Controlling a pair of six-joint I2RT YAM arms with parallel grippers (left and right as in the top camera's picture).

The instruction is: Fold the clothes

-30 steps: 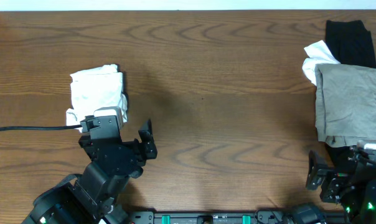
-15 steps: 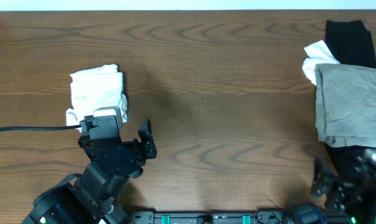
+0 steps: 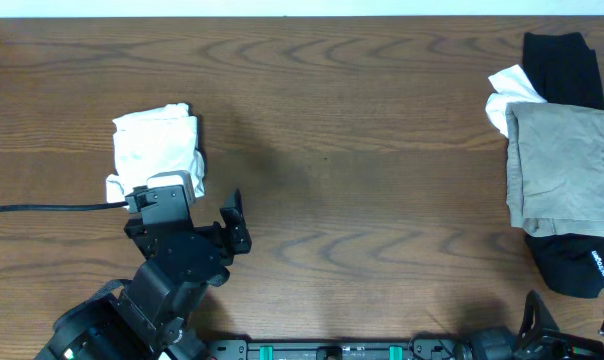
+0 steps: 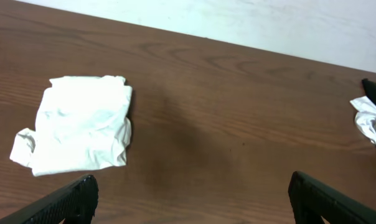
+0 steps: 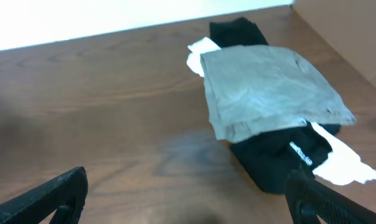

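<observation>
On the desk (image 3: 362, 120), a folded white garment (image 3: 154, 145) lies left; a grey-beige garment (image 3: 562, 165) tops the pile (image 3: 572, 268) at right. The left gripper (image 4: 191, 186) and right gripper (image 5: 185, 177) hold their jaws wide and empty. The right should probably pinch only the grey top layer's edge.

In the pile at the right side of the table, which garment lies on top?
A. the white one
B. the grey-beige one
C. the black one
B: the grey-beige garment lies over the black garment, and the white cloth only peeks out at its edge.
</observation>
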